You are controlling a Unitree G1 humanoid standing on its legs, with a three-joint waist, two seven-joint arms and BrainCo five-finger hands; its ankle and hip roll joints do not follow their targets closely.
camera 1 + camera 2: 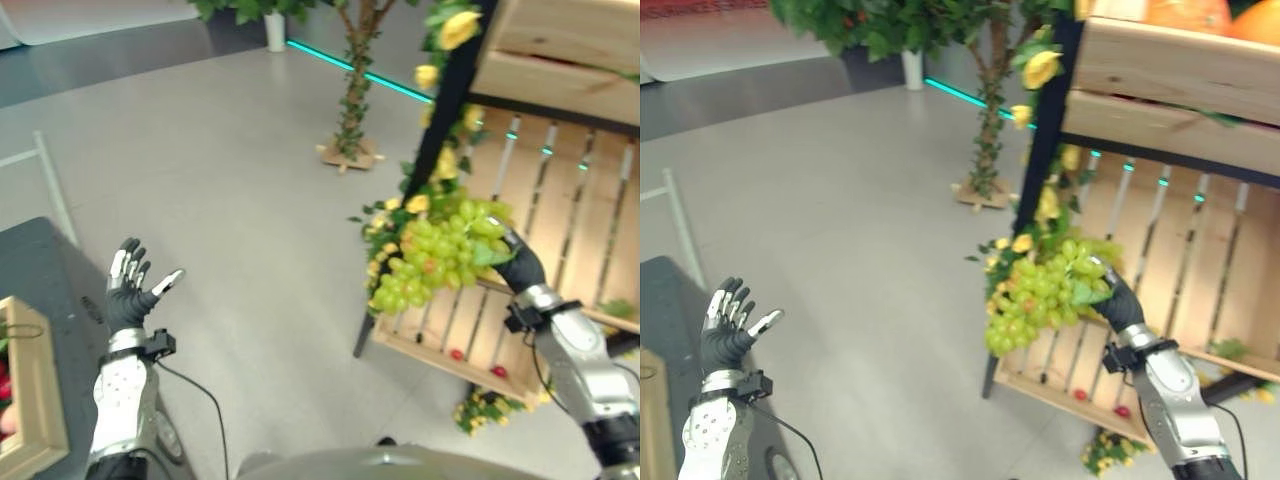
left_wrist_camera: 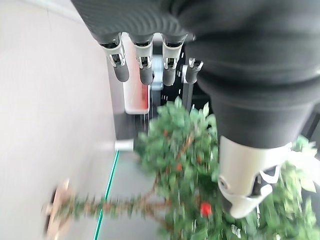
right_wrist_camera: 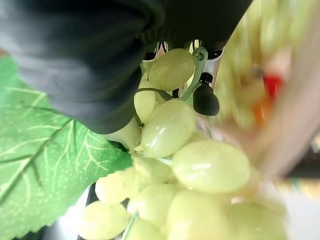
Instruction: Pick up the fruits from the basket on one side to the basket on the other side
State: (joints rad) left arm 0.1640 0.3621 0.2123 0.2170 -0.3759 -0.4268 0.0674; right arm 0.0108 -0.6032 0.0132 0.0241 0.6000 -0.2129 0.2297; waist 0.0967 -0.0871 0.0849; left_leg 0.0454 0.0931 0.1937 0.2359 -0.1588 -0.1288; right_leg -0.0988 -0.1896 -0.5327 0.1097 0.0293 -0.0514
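- Item: bunch of green grapes (image 1: 440,255), with a green leaf (image 3: 45,170); held aloft at 3 o'clock of the head view, in front of the slatted wooden crate (image 1: 520,330) on the stand.
- Holder: right hand (image 1: 1122,302); fingers (image 3: 204,97) curled round the stem end of the bunch, berries pressed against the palm in the right wrist view. Bulk of the bunch hanging free toward 9 o'clock of the hand.
- Spare: left hand (image 1: 130,285); raised at 8 o'clock, palm up, fingers (image 2: 145,67) straight and spread wide, holding nothing.
- Destination side, by judgement: crate at 4 o'clock, small red fruits (image 1: 457,354) on its bottom slats; yellow flowers (image 1: 440,160) and a black post (image 1: 450,90) close behind the bunch.
- Other side: wooden basket (image 1: 35,400) at 8 o'clock, on the dark counter (image 1: 40,260), well apart from the bunch.
- Step in hand, by judgement: lower the bunch into the crate on the stand.
- Handling notes: keep the hold firm on the stem end, not on single berries; soft, loosely hung fruit likely to swing or shed under a quick sweep.
- Draw clear of flowers and post before lowering, to avoid snagging.
- Travel level and slow; lower over the crate before easing the fingers.
- Keep the left hand out of the path, or ready under the bunch as support.
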